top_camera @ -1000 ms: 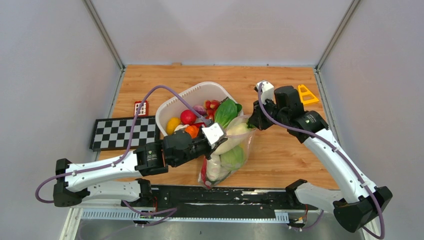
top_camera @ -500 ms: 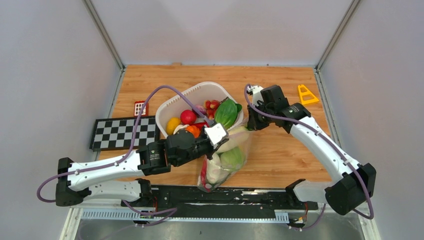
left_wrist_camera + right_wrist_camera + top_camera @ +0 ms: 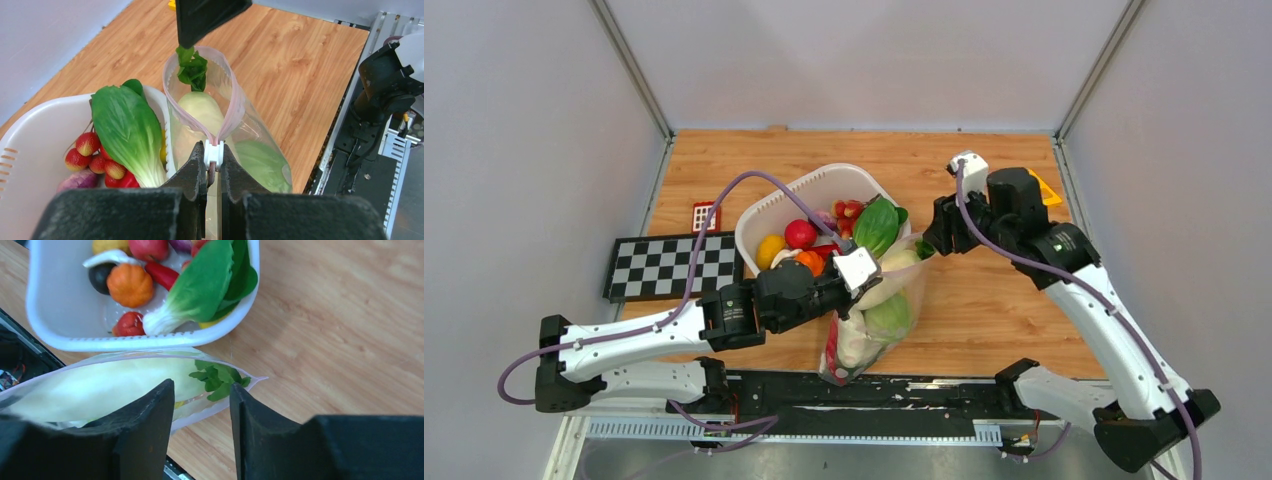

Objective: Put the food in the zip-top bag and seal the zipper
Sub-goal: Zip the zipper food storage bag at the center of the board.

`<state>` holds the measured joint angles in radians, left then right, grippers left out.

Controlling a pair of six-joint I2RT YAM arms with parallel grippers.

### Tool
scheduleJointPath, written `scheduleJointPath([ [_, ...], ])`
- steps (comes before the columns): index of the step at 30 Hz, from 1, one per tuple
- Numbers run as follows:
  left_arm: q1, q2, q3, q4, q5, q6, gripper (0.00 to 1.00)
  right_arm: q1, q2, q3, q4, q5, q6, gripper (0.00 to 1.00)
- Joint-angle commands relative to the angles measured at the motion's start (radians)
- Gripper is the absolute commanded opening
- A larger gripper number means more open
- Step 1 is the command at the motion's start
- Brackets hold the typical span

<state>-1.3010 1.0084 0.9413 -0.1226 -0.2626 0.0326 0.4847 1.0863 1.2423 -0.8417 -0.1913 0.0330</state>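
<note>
Bag [image 3: 252, 127] holds some food [image 3: 200, 107]; more lies in tub [image 3: 30, 145]. Zipper [image 3: 233, 105] open. Left gripper [image 3: 213, 150] clamps its end; right gripper [image 3: 201, 405] jaws parted, seemingly empty.

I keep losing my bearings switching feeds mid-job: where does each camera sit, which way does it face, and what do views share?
Top external: above and behind the arm bases, looking down on the table; both arms show, left end effector and right end effector at the bag.
Left wrist: on the left arm, facing along its fingers, shut on the zipper, into the bag's mouth.
Right wrist: on the right arm, facing down past its open fingers onto bag and tub.
Shared: all three show bag and tub.
</note>
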Motion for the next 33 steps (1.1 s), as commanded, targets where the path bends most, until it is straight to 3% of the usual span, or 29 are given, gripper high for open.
scheduleJointPath([
  [1,-0.002,-0.025,0.036,0.069,0.01,0.024,0.0,-0.005,-0.072,0.065,0.012,-0.052,-0.027,0.49],
  [5,-0.001,-0.028,0.036,0.066,0.021,0.031,0.0,-0.005,-0.129,0.058,0.066,-0.063,-0.028,0.54],
  [8,-0.002,-0.03,0.037,0.063,0.026,0.035,0.0,-0.005,-0.144,0.054,0.087,-0.017,-0.027,0.46],
  [12,-0.001,-0.027,0.04,0.057,0.042,0.042,0.0,-0.006,-0.089,0.073,0.045,-0.014,-0.009,0.47],
  [19,-0.002,-0.021,0.061,0.025,0.099,0.062,0.0,-0.006,-0.239,-0.101,0.366,-0.47,-0.119,0.63],
  [22,-0.001,-0.031,0.078,-0.01,0.133,0.07,0.0,-0.005,-0.295,-0.125,0.416,-0.627,-0.232,0.65],
  [25,-0.001,-0.042,0.108,-0.057,0.165,0.069,0.0,-0.005,-0.325,-0.128,0.373,-0.802,-0.384,0.69],
  [33,-0.002,-0.013,0.187,-0.176,0.22,0.079,0.0,0.0,-0.236,-0.011,0.077,-0.957,-0.69,0.77],
])
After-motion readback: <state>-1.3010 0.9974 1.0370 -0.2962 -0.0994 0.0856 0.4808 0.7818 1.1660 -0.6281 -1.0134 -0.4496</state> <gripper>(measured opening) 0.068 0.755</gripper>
